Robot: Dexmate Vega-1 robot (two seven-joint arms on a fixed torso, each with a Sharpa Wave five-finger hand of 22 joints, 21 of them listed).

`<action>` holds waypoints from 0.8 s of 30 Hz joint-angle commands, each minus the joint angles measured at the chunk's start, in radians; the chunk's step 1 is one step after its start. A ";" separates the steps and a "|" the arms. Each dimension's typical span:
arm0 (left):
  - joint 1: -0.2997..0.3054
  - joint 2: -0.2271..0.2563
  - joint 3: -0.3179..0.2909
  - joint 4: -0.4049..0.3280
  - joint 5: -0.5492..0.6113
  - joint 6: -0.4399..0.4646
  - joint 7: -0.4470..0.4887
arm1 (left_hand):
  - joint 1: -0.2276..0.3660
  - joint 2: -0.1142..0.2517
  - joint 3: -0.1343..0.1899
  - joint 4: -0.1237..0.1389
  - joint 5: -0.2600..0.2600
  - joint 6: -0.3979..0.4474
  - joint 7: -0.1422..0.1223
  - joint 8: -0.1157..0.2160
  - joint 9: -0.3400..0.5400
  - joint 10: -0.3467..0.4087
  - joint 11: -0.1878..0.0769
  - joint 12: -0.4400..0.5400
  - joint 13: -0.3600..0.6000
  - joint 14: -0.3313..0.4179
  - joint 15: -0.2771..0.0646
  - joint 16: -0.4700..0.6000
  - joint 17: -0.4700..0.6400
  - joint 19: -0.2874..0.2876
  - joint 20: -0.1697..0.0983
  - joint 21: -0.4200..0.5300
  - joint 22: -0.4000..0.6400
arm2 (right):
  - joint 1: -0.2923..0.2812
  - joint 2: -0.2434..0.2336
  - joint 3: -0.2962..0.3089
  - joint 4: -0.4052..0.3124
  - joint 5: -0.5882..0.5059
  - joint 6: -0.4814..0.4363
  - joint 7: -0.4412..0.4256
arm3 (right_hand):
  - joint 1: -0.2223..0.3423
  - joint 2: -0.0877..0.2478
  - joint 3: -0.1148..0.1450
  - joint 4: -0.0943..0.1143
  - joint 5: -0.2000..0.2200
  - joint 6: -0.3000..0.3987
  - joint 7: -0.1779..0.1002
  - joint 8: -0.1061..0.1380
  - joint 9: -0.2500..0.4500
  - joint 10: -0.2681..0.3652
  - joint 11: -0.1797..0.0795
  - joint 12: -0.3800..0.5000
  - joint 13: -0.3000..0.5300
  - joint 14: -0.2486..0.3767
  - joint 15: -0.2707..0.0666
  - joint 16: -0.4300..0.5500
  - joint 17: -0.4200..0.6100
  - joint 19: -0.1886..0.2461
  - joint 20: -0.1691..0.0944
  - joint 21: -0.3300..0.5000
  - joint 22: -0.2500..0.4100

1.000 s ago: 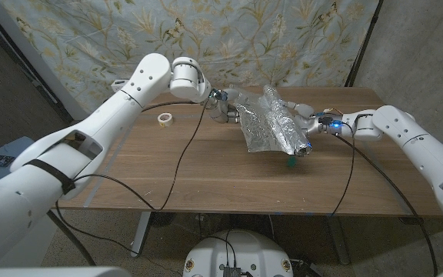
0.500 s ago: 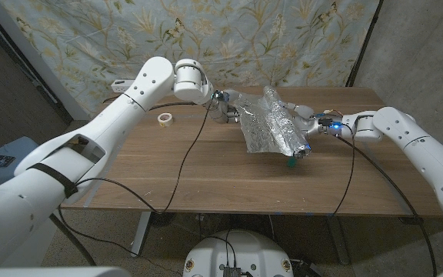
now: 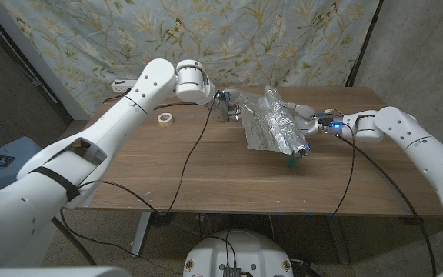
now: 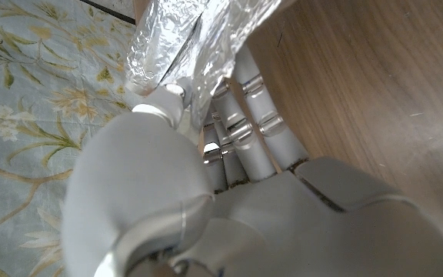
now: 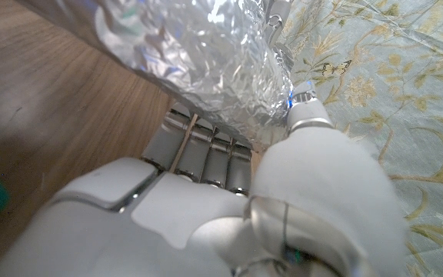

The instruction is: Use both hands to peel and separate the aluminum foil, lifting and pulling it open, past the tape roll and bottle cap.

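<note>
The aluminum foil (image 3: 274, 123) is hanging crumpled just above the far middle of the desk (image 3: 206, 169), its long axis running from the far left down toward the near right, where its rolled end is pointing at the green bottle cap (image 3: 291, 162) lying right beside it. The left hand (image 3: 227, 108) is pinching the foil's far left edge between thumb and fingers (image 4: 244, 127). The right hand (image 3: 308, 121) is gripping the right side of the sheet, fingers (image 5: 206, 150) tucked under it. The tape roll (image 3: 165, 119) is sitting well apart on the left, and a black cable (image 3: 183, 154) is trailing across the desk between it and the foil.
</note>
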 commanded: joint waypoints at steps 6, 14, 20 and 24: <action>0.014 0.011 -0.020 -0.020 -0.003 -0.015 0.001 | 0.014 0.002 0.008 0.009 -0.004 -0.005 -0.006 -0.007 -0.001 0.106 -0.105 -0.001 0.005 0.004 -0.003 0.004 0.003 0.001 -0.003 0.010 0.001 | -0.002 0.013 0.015 0.024 0.030 -0.012 -0.037 | -0.002 0.006 0.002 0.001 0.001 0.009 -0.011 0.004 0.003 -0.004 0.005 -0.002 0.000 0.001 -0.002 -0.004 0.004 0.008 -0.001 -0.004 0.002; 0.015 0.023 -0.026 -0.027 -0.005 -0.017 -0.001 | 0.017 -0.002 0.009 0.012 -0.005 -0.006 -0.007 -0.008 -0.005 0.107 -0.107 -0.001 0.004 0.005 -0.006 0.003 0.003 0.000 -0.004 0.015 0.001 | 0.002 0.025 0.012 0.039 0.032 -0.009 -0.027 | -0.026 -0.009 -0.011 0.009 -0.002 -0.030 0.005 -0.010 0.002 -0.029 0.018 -0.016 -0.007 -0.013 0.009 -0.019 -0.005 0.013 0.001 -0.005 0.001; 0.013 0.034 -0.027 -0.033 -0.006 -0.016 0.001 | 0.015 -0.002 0.009 0.016 -0.005 -0.008 -0.008 -0.010 -0.008 0.105 -0.111 0.000 0.007 0.003 -0.004 0.002 0.007 -0.002 -0.005 0.019 0.001 | 0.007 0.033 0.007 0.050 0.024 -0.001 -0.008 | -0.040 -0.013 -0.017 0.014 -0.003 -0.055 0.013 -0.017 -0.001 -0.044 0.026 -0.026 -0.012 -0.025 0.022 -0.027 -0.007 0.009 0.006 -0.009 0.001; 0.012 0.039 -0.030 -0.033 -0.008 -0.016 -0.003 | 0.018 -0.004 0.010 0.015 -0.006 -0.008 -0.008 -0.010 -0.009 0.106 -0.110 0.000 0.006 0.004 -0.006 0.001 0.007 -0.002 -0.006 0.021 0.000 | 0.009 0.040 0.004 0.057 0.022 0.004 0.000 | -0.057 -0.019 -0.025 0.020 -0.005 -0.069 0.016 -0.020 -0.002 -0.047 0.032 -0.029 -0.014 -0.033 0.027 -0.034 -0.010 0.006 0.008 -0.012 0.000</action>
